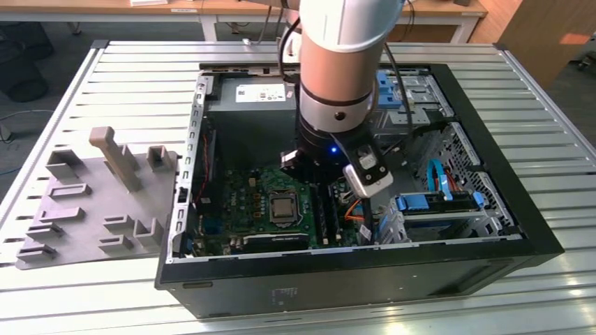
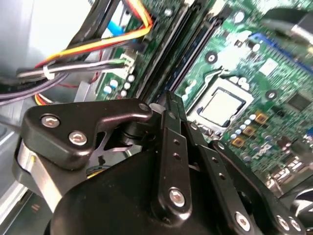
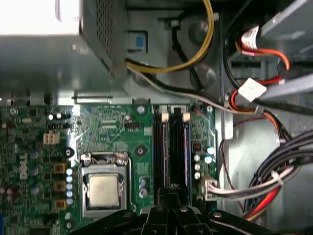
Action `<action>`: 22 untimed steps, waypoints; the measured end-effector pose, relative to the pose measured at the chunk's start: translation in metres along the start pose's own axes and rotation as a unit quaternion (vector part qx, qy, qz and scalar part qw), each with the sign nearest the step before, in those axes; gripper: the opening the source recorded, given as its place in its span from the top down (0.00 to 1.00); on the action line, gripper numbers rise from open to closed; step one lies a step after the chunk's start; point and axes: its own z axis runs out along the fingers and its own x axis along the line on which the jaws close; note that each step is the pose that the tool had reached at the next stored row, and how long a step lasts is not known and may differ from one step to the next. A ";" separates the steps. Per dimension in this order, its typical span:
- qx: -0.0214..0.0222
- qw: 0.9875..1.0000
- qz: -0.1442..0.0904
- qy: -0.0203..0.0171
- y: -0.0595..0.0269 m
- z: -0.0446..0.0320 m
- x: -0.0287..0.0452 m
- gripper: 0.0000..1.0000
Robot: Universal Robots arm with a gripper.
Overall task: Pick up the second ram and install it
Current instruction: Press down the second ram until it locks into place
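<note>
My gripper (image 1: 324, 190) reaches down into the open computer case, over the memory slots of the green motherboard (image 1: 256, 202). In both wrist views its black fingers are shut together, with the gripper (image 3: 172, 188) (image 2: 170, 98) tip low on the bank of long black slots. No board shows between the fingers. A dark blue-green stick, seemingly the second ram (image 3: 186, 152) (image 2: 194, 50), stands edge-on in a slot just beside the fingertips. Whether the tips touch it is unclear. The silver processor socket (image 3: 103, 188) lies beside the slots.
A grey holder tray (image 1: 93, 209) with blocks sits outside the case, at the exterior view's left. Bundled cables (image 3: 266, 178) and orange leads (image 2: 98, 46) crowd the slot side. The power supply (image 1: 251, 94) and the blue drive cage (image 1: 437, 202) hem in the board.
</note>
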 end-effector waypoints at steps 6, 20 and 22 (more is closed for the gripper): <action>0.000 1.000 0.000 0.000 -0.0121 -0.0005 -0.0005 0.89; 0.000 1.000 0.000 0.000 -0.0308 -0.0010 -0.0011 0.89; 0.000 1.000 0.000 0.000 -0.0335 -0.0010 -0.0012 0.89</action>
